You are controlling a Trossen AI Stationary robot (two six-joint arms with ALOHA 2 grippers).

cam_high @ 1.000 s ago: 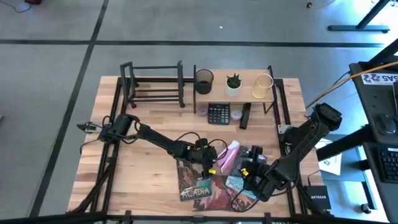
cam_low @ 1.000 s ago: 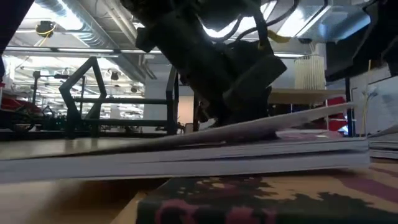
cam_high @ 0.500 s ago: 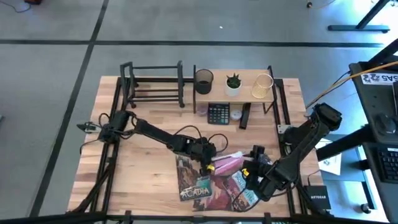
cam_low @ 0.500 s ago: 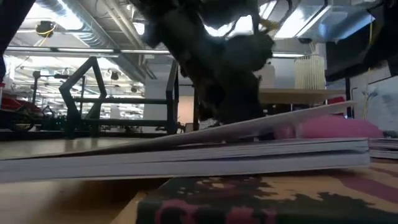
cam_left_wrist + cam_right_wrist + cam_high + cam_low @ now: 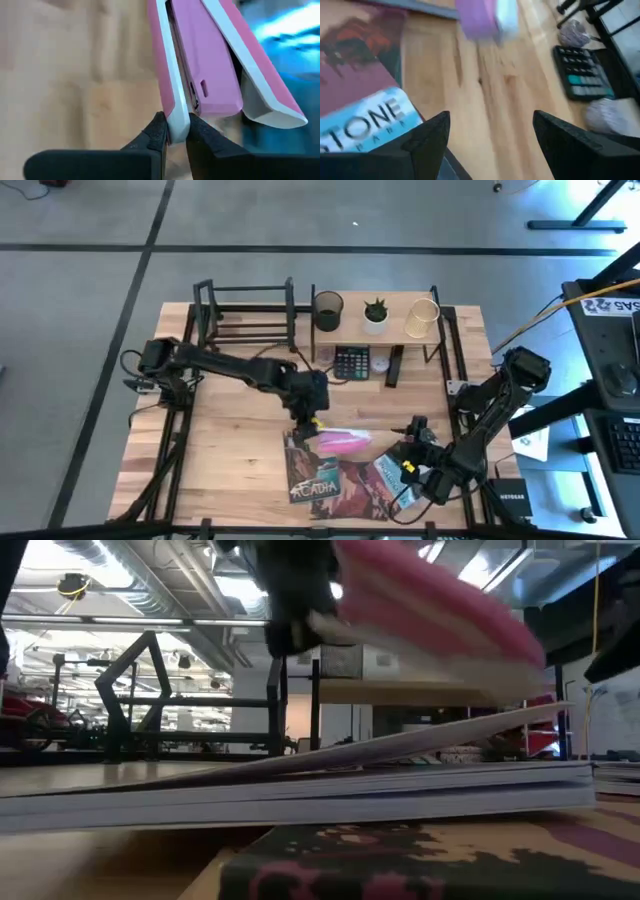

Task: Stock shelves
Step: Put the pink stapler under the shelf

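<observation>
The left gripper (image 5: 312,423) pinches a pink stapler (image 5: 342,441) aloft mid-worktop; the right gripper (image 5: 412,442), fingers wide, waits near the front edge.

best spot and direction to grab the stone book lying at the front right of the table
Take the blue Stone book by its free right edge, coming in low from the right. It lies flat, its left side resting on the reddish middle book, so only that edge gives a lip. The right tool, open, is nearest; the left tool is pinching the pink stapler.
</observation>
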